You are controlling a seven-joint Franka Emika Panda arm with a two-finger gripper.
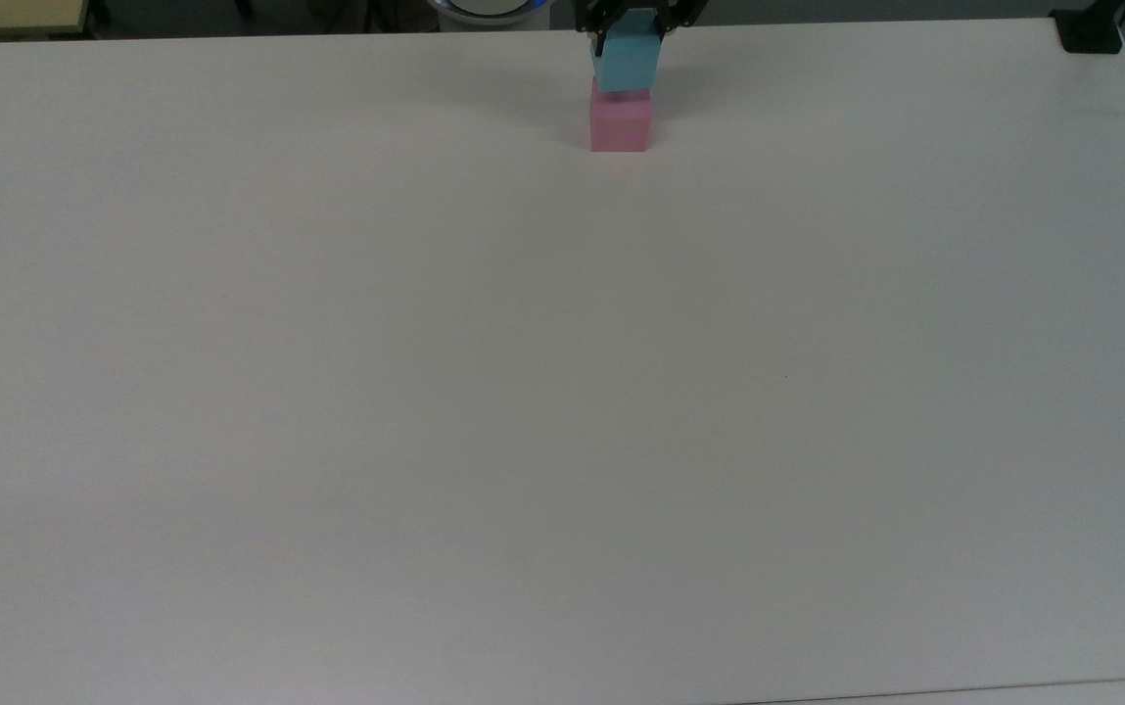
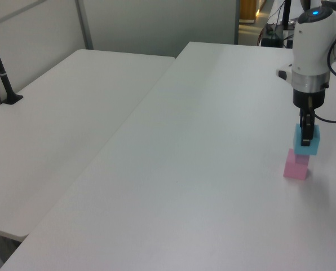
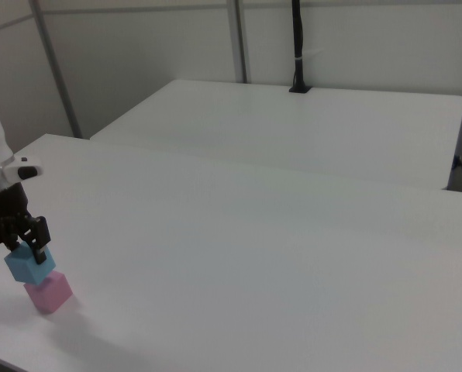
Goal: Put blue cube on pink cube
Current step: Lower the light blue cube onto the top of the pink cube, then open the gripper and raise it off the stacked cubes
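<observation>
Near the far edge of a white worktop (image 1: 562, 392), as the top view shows it, a small pale pink cube (image 1: 620, 124) sits flat on the surface. Directly above it, a light sky-blue cube (image 1: 628, 65) is held between the two dark fingers of the robot's pincer (image 1: 631, 29), which is closed on the cube's sides. The left view places the blue cube (image 2: 306, 146) against the top of the pink cube (image 2: 296, 166), though whether the two touch cannot be told, with the white arm (image 2: 310, 51) rising straight above. The right view shows the blue cube (image 3: 29, 264) turned slightly relative to the pink cube (image 3: 48, 292) beneath. A second white table (image 2: 61, 124) stands beside the worktop.
</observation>
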